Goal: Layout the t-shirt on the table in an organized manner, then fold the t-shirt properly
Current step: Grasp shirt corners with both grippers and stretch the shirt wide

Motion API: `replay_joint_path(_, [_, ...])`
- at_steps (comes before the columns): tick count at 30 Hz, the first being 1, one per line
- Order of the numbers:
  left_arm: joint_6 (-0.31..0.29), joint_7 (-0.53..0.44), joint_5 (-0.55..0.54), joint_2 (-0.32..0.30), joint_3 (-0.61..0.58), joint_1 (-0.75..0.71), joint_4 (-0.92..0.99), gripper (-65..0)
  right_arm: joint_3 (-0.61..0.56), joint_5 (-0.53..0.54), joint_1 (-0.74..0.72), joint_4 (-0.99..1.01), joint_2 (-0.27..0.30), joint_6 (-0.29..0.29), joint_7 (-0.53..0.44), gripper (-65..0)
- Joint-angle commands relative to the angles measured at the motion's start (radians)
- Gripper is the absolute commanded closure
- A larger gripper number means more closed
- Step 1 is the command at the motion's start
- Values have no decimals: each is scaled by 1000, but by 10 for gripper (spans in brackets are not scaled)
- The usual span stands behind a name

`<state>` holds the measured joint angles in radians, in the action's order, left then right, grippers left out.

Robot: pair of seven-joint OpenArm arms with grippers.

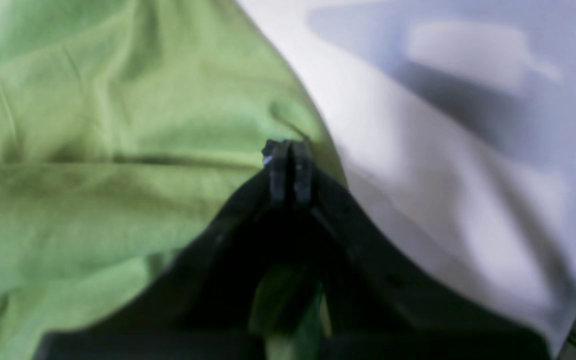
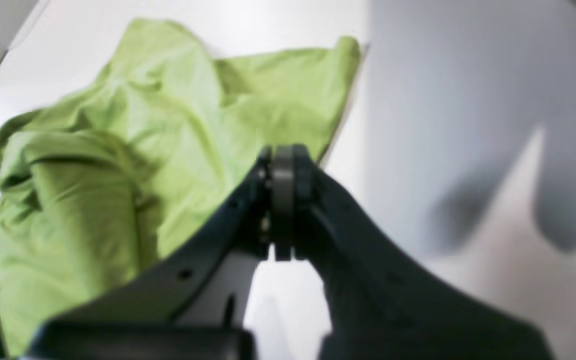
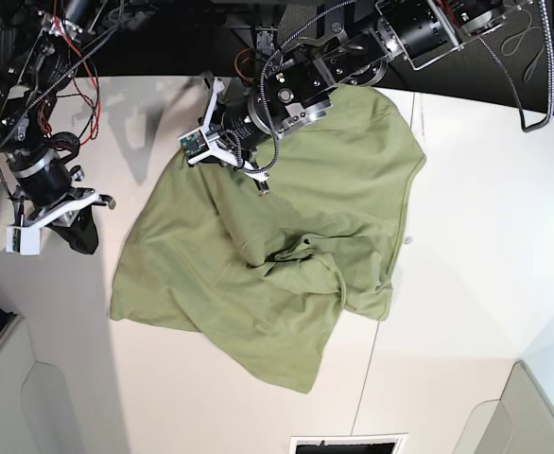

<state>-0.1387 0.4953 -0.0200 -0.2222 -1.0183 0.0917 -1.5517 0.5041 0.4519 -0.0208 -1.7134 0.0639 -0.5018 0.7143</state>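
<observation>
The t-shirt (image 3: 286,255) lay crumpled and skewed across the middle of the white surface (image 3: 476,284), bunched in folds near its centre. The left end effector (image 1: 290,162) was pressed together on the cloth's edge, pinching a bit of fabric. The right end effector (image 2: 283,170) hung closed and empty beside the shirt. The cloth looked light, limp and creasing easily, so it would likely sag and drag; taking hold at the hem corners or shoulders seemed best for spreading it flat
</observation>
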Motion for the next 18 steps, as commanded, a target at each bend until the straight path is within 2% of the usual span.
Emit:
replay_joint_path(1, [14,16,1,-12,13,8,-34,0,-14,-10,-45,16,8,-3,-34,0])
replay_joint_path(5, [53,18,0,-76,39,8,-133,0,-85,-127,-159,161,8,-2,-81,0])
replay_joint_path(12, [58,18,-30,-172,82,7,-267,0,-171,-286,-338,431,8,1,-152,0])
replay_joint_path(16, [150,18,-32,-214,149,2,-302,0,-202,-333,-389,563,11,1,-169,0])
replay_joint_path(18, [161,17,-32,-223,204,-1,-306,0,-225,-342,-403,618,17,1,-169,0])
